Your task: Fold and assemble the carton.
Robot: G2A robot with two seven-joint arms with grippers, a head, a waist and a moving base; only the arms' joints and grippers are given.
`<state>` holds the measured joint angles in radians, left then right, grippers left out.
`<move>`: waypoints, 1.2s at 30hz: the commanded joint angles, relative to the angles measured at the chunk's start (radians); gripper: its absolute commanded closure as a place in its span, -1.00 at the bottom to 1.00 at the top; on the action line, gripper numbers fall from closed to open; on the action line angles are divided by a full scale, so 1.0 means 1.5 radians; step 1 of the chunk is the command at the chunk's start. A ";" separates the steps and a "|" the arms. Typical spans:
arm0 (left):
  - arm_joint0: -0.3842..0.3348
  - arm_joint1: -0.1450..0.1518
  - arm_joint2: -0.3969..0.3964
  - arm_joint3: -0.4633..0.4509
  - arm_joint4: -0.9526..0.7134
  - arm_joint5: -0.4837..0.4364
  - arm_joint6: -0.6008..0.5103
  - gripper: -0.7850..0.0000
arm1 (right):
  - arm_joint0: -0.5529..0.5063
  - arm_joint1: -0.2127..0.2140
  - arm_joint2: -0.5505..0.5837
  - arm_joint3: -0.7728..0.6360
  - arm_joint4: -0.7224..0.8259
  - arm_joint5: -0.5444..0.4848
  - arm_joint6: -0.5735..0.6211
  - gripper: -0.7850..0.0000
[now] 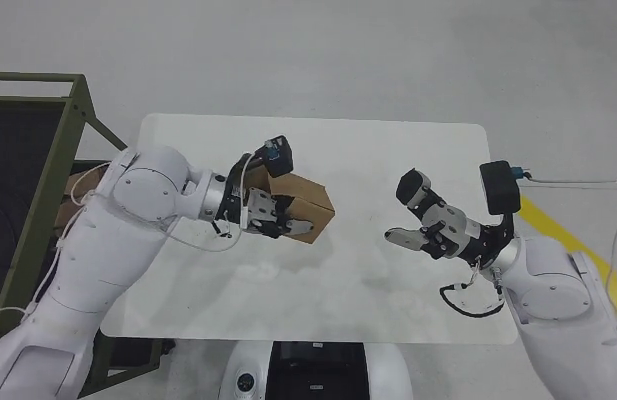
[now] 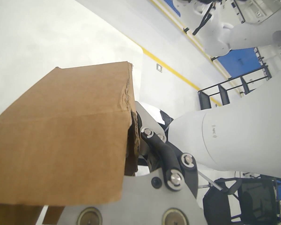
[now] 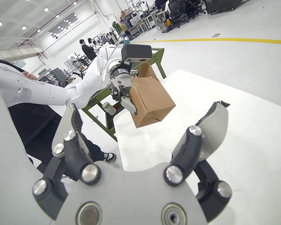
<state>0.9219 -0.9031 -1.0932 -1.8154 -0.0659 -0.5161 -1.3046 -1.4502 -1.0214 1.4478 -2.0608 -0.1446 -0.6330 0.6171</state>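
Observation:
A brown cardboard carton [image 1: 306, 203] is held tilted above the white table [image 1: 318, 290], left of centre. My left gripper [image 1: 271, 214] is shut on the carton's near wall. In the left wrist view the carton [image 2: 61, 132] is close up, with a frayed corner and one finger [image 2: 159, 141] beside it. From the right wrist view the carton [image 3: 149, 100] looks box-shaped with one flap standing up behind it, gripped by the left gripper [image 3: 125, 97]. My right gripper [image 1: 406, 213] hangs open over the table's right part, well apart from the carton, its fingers [image 3: 215, 118] spread wide.
An olive-green metal rack [image 1: 48, 170] stands off the table's left edge, with cardboard pieces [image 1: 73, 195] below it. The table's rounded front edge runs close to the arms. A yellow floor line [image 1: 548, 215] lies beyond the right side.

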 commanded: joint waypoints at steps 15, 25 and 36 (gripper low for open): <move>-0.075 0.057 0.131 0.013 0.107 -0.039 0.039 1.00 | 0.000 0.000 0.000 0.000 0.000 0.000 0.000 -1.00; -0.070 0.056 0.161 0.010 0.157 -0.038 0.038 1.00 | 0.000 0.000 0.000 0.000 0.000 0.000 0.000 -1.00; -0.152 0.056 0.310 0.057 0.281 -0.030 0.031 1.00 | 0.000 0.000 0.000 0.000 0.000 0.000 0.000 -1.00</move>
<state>0.7120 -0.8162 -0.6575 -1.7454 0.3441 -0.5622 -1.2582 -1.4502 -1.0214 1.4478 -2.0608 -0.1445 -0.6330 0.6171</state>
